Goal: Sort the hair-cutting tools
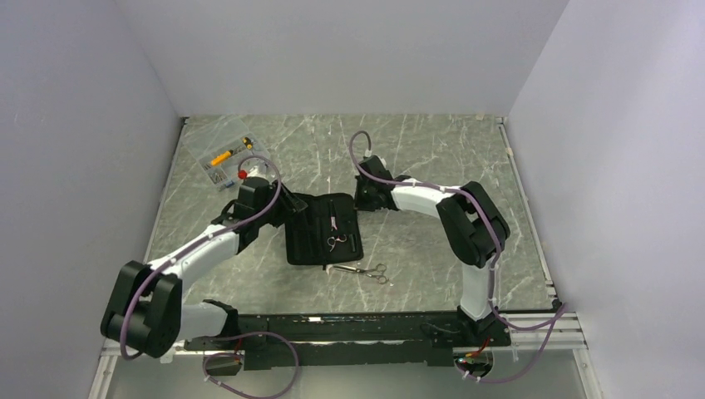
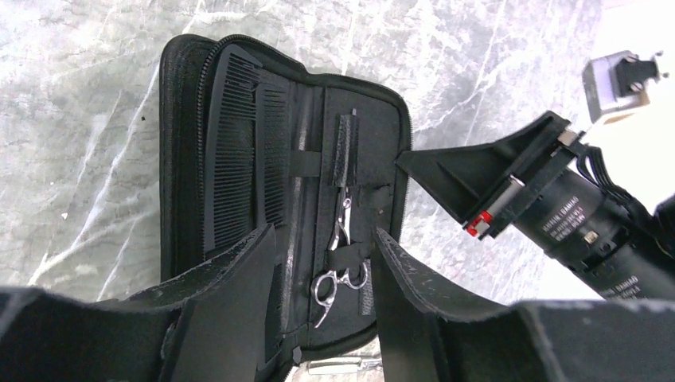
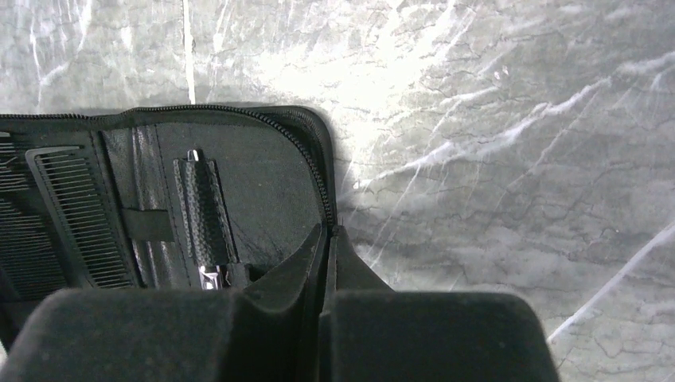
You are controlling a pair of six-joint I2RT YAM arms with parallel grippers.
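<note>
white-armed left gripper (image 2: pixel 325 235) and right gripper (image 3: pixel 328 232) flank black case (image 1: pixel 301 245).

- Showing grey marbling with pale veins: table (image 1: pixel 432 158).
- Looking black all over: zip case (image 1: pixel 301 245), comb (image 2: pixel 235 151).
- Gleaming silver: loose scissors (image 1: pixel 366 272), cased scissors (image 2: pixel 342 227).
- Showing yellow and orange inside: clear box (image 1: pixel 204 143).
- Trailing purple cables (image 1: pixel 356 143) over white arms (image 1: pixel 416 199).

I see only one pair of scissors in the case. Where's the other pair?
Top view: the loose scissors lie on the table, just off the near right corner of the open case.
</note>
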